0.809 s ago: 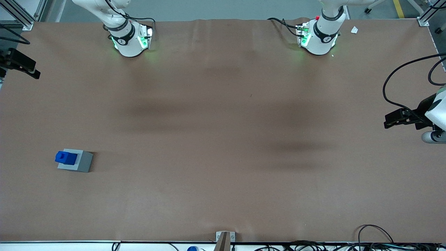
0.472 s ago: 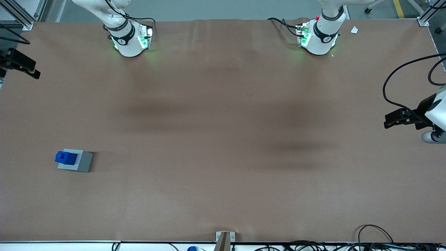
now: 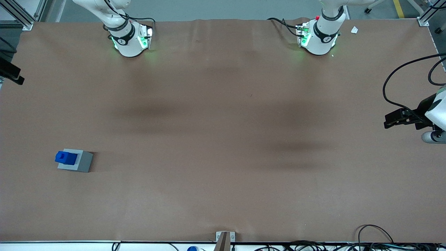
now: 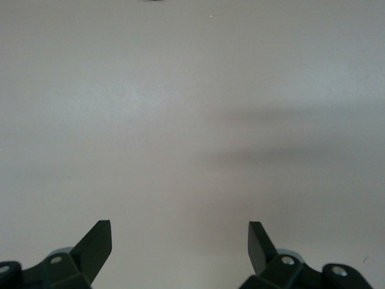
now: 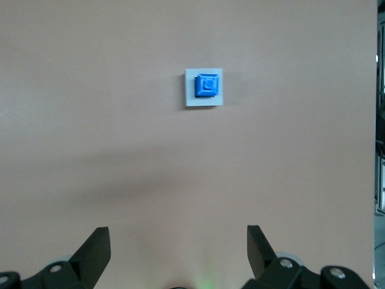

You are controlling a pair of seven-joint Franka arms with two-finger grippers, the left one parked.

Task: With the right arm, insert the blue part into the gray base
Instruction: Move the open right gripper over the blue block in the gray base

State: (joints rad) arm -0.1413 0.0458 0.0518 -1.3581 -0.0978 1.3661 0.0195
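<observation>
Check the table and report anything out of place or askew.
Nothing stands out. The blue part sits in the gray base, square in the right wrist view. The gripper is open, high above and apart from both.

A: Front view? High up, looking steeply down on the whole brown paper-covered surface (image 3: 223, 139); both white arm pedestals sit at its farthest edge.

B: Right wrist view? Well above the surface, facing straight down between the spread black fingers (image 5: 96, 250) of the slim black two-finger hand (image 5: 177, 250). That hand sits at the working arm's end of the surface (image 3: 8, 71).

A: Overlap? Both catch the small bright blue plastic block (image 3: 66, 157) (image 5: 207, 85) seated in the light gray square block (image 3: 75, 160) (image 5: 203, 88), small and distant in each.

B: Left wrist view? Looks down on bare surface (image 4: 192, 120) only, closer in; nothing in it marks a shared patch.
</observation>
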